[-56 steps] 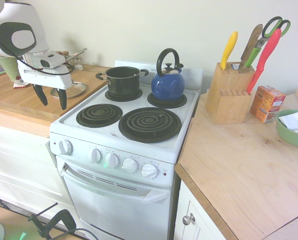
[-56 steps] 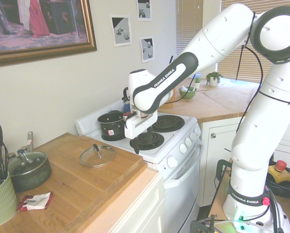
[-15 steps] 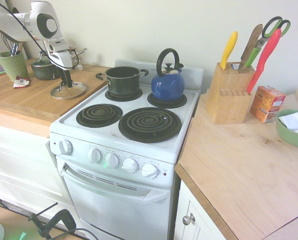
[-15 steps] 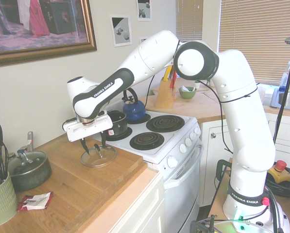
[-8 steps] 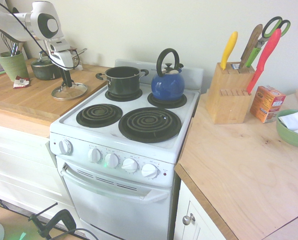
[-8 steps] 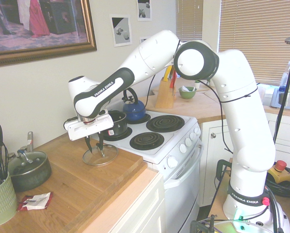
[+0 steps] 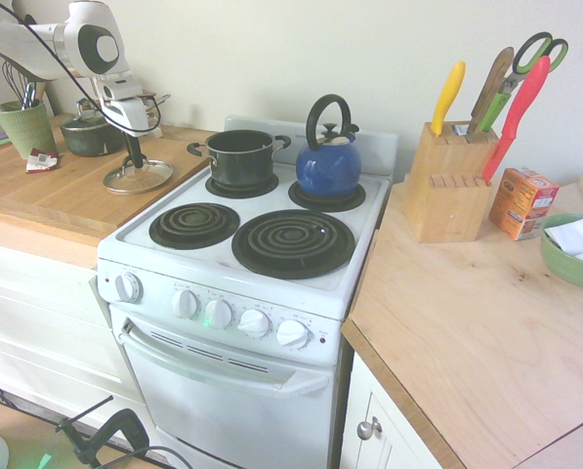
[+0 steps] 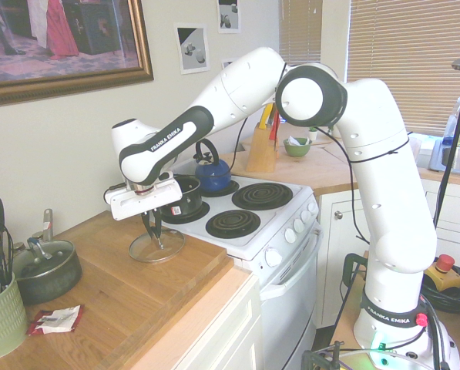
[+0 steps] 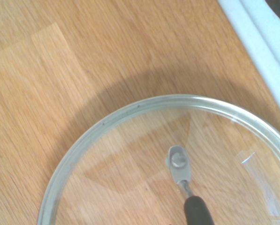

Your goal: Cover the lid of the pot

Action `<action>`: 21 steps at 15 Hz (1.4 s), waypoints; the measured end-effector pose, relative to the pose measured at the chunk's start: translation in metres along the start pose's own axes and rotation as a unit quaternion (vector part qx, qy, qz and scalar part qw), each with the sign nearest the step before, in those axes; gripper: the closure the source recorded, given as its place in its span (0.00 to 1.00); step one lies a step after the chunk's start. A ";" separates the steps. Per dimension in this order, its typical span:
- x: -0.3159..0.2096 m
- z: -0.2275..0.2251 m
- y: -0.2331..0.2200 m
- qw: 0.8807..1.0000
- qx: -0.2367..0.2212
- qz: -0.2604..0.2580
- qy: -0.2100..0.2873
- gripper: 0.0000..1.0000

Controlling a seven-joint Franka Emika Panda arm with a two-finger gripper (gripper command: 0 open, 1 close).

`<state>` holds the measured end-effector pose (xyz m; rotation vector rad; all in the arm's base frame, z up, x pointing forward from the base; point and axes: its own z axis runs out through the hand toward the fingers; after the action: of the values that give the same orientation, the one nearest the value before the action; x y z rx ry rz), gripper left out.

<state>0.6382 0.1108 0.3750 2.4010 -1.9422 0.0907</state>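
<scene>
While the lid (image 7: 137,175) lies flat on the wooden counter (image 7: 47,200) just left of the white stove (image 7: 242,283), the gripper (image 8: 153,230) points straight down over its middle with its two dark fingers drawn together on the lid's black arched handle (image 9: 197,212). From close by, the wrist view shows clear glass inside a silvery rim, with the metal foot of that handle bolted to the glass and wood grain visible through it. On the stove's back left burner, well apart from the lid, the pot (image 7: 239,157) sits uncovered, dark and round with short side handles. Beside it on the back right burner stands a blue kettle (image 7: 328,162). Behind the lid, farther along the counter, rest a smaller dark pot (image 8: 46,268) and a green utensil holder (image 7: 23,125). Right of the stove, a knife block (image 7: 449,181) stands on the other counter.
</scene>
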 end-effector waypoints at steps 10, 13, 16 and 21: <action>0.001 -0.105 0.023 0.997 0.071 -0.004 0.009 1.00; 0.045 -0.151 0.039 0.996 0.085 0.015 0.018 1.00; 0.122 -0.160 0.040 0.995 0.084 0.049 0.024 1.00; 0.215 -0.141 0.014 0.994 0.068 0.088 0.018 1.00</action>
<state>0.6679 -0.0908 0.5327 2.2829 -2.1947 0.2804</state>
